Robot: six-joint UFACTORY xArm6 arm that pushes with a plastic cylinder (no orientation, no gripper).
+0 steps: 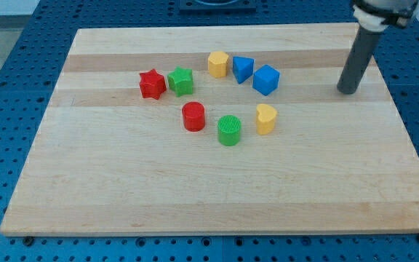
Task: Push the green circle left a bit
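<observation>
Fingers: none fitted; my tip [348, 91] rests upper right on the wooden table [122, 196], well apart from the green ridged plastic circle [229, 130] at centre. Approach from its right, passing below the yellow heart block [266, 118]; push briefly, stopping short of the red cylinder [193, 116].

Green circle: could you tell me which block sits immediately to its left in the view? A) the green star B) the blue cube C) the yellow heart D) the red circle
D: the red circle sits just left of the green circle, while my tip stands far off to the view's right.
</observation>
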